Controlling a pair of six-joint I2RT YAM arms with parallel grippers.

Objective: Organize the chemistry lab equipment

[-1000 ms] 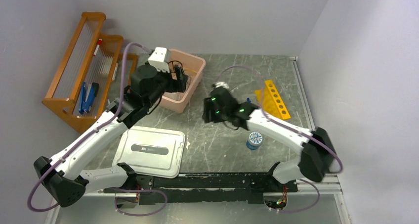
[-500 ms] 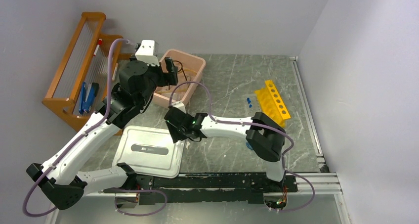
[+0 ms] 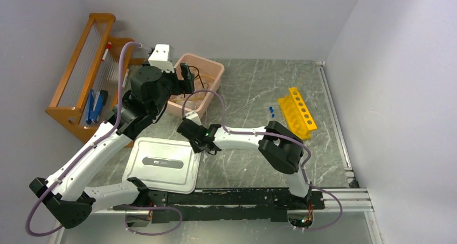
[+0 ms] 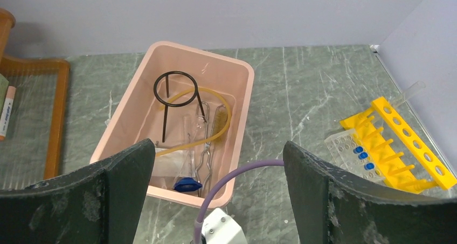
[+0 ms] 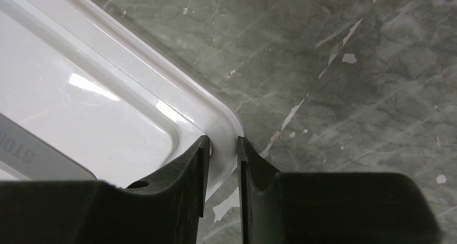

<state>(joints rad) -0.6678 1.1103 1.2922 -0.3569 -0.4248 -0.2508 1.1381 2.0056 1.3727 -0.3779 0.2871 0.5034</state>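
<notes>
Left gripper (image 3: pixel 186 78): released, jaws spread wide, hanging above the near end of the pink tub (image 4: pixel 245 101), touching nothing.

Right gripper (image 5: pixel 222 147): clenched on the white lid (image 3: pixel 161 163). One finger sits inside the raised rim and the other outside it, at the lid's 1 o'clock corner. The lid lies flat on the table (image 3: pixel 253 88) at about 7 o'clock.

The pink tub stands at 11 o'clock on the table, uncovered. Inside it:
- black wire tripod ring (image 4: pixel 175 88), upright, toward the far end
- tan rubber tube (image 4: pixel 218 128), curled in a loop around the ring's legs
- bent silver wire piece (image 4: pixel 203 157), near the middle; exact shape unclear
- blue hexagonal piece (image 4: pixel 187 185), against the near wall

Yellow tube rack (image 3: pixel 299 112): on the table at 2 o'clock, well apart from the tub. The blue-capped vials (image 3: pixel 271 112) are just beside it at its 9 o'clock.

Orange wooden rack (image 3: pixel 89 71): at 10 o'clock, against the left wall.
</notes>
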